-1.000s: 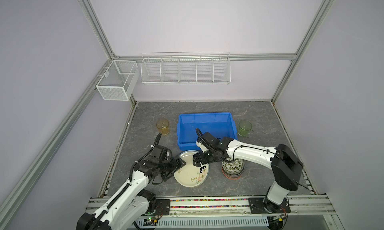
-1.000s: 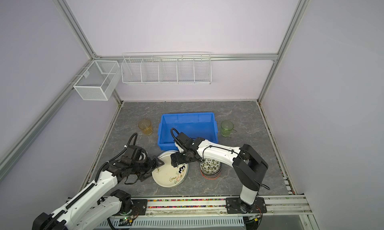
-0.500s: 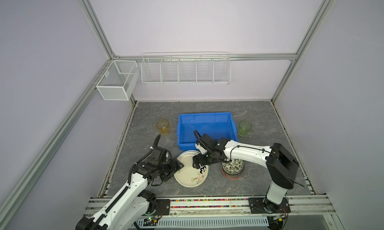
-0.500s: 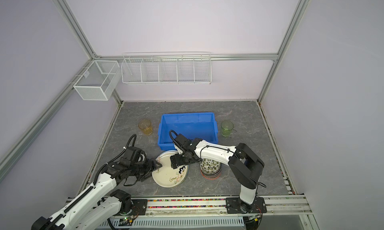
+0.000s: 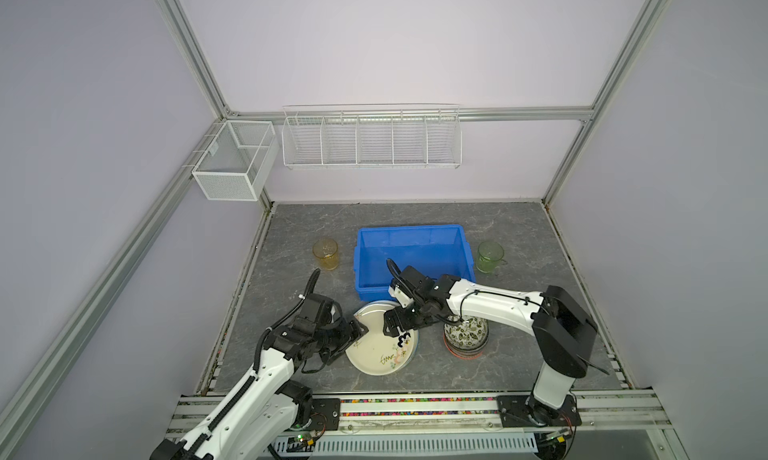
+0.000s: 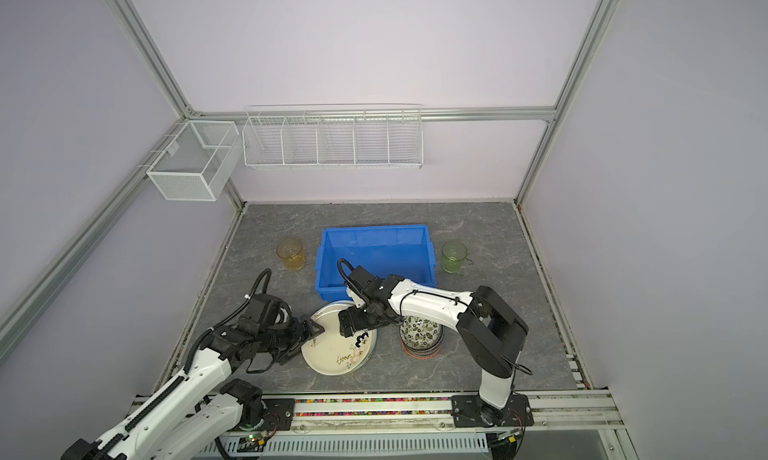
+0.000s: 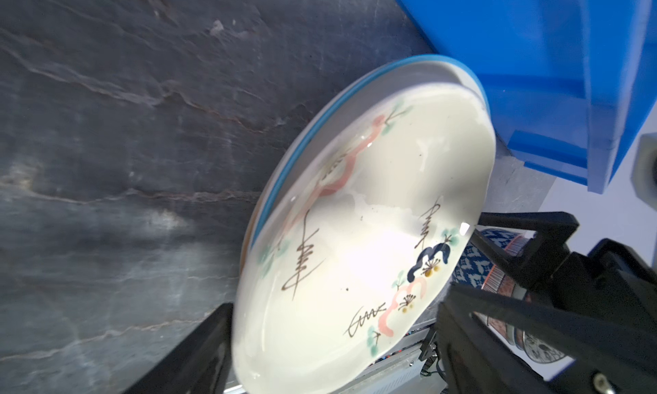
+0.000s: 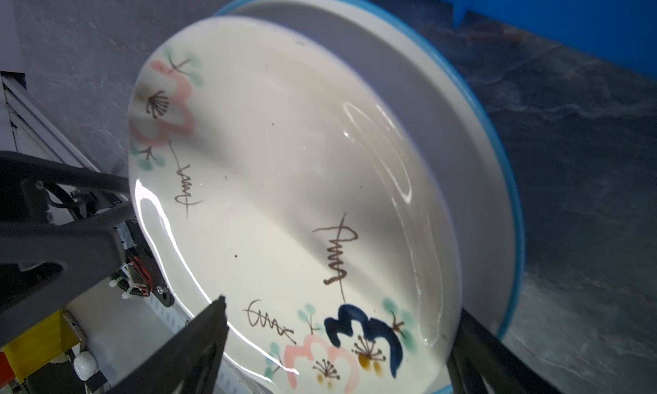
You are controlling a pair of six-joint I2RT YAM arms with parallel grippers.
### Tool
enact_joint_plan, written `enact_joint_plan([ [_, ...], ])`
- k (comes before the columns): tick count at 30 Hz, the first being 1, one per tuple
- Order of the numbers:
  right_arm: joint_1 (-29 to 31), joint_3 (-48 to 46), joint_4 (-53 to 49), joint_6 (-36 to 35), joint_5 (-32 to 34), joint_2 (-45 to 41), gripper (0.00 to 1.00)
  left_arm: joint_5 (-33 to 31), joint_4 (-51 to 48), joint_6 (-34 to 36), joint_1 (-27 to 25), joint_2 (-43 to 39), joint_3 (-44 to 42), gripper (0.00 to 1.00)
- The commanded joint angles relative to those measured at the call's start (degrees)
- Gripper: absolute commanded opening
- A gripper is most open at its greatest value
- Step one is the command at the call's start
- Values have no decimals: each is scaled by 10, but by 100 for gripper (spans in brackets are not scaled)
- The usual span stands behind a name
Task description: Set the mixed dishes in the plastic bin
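The cream plate with drawings [image 5: 380, 352] is resting on a blue-rimmed plate [image 8: 462, 125] on the worktop [image 5: 519, 229], shifted off that plate's centre. The left pincer [image 5: 360, 328] is standing open at the cream plate's edge, with the rim between its fingers. The right pincer [image 5: 395, 327] is poised open over the opposite edge. The blue plastic bin [image 5: 409, 229] is sitting just beyond the right pincer. Stacked patterned bowls [image 5: 465, 333] are sitting under that pincer's arm. An amber glass cup [image 5: 325, 254] and a green glass cup [image 5: 490, 256] are flanking the bin.
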Motion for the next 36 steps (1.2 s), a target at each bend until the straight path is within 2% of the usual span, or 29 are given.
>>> enact_joint_plan([
  [1, 16, 28, 35, -1, -54, 12, 93, 27, 50, -13, -3, -13, 6, 85],
  [7, 21, 36, 35, -1, -56, 22, 93, 28, 53, -16, -3, -37, 9, 66],
  [13, 26, 42, 33, -2, -59, 30, 93, 27, 55, -16, -3, -58, 10, 61],
  [17, 27, 49, 29, -4, -62, 33, 93, 29, 57, -11, -3, -59, 16, 51],
  [36, 27, 63, 12, -14, -67, 39, 92, 23, 65, -2, -3, -62, 33, 25],
])
